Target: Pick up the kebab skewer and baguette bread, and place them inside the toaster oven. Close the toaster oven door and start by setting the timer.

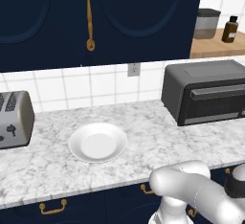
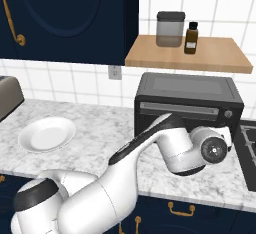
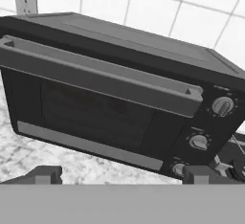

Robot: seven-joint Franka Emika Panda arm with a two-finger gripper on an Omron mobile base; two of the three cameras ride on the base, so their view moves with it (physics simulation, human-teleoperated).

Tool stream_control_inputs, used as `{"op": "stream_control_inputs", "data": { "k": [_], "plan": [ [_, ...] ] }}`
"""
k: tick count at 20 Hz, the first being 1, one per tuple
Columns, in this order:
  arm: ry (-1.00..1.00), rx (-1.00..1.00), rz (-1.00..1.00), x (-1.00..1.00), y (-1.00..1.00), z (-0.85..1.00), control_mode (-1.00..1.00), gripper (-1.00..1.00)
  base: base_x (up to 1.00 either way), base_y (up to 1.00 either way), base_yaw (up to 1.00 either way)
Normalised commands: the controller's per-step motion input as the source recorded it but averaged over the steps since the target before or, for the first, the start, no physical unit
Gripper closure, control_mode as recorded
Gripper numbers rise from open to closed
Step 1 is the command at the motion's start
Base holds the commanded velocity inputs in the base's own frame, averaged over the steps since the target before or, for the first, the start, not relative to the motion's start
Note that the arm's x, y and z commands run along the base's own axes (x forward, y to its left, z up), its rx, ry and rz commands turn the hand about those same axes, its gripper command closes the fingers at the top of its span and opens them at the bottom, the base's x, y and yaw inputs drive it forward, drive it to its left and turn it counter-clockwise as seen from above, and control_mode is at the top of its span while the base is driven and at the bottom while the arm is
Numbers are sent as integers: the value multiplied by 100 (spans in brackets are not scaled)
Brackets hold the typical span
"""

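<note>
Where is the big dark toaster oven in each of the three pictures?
Left base view: the toaster oven sits at the right, on the counter.
Right base view: right of middle, behind the arm.
Hand view: close up across the middle, door shut.
Shared landmark: the wall outlet up to its left.

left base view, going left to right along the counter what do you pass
silver toaster → white plate → toaster oven, its door closed
</note>
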Motion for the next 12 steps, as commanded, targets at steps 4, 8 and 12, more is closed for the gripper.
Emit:
{"op": "stream_control_inputs", "data": {
  "k": [4,8,12],
  "plan": [
    [-14,15,-4,0,-49,2,-100,-100,0,0,0],
    [-16,14,0,-5,-42,5,-100,-100,0,0,0],
    [-22,8,0,-3,-4,1,-100,-100,0,0,0]
  ]
}}
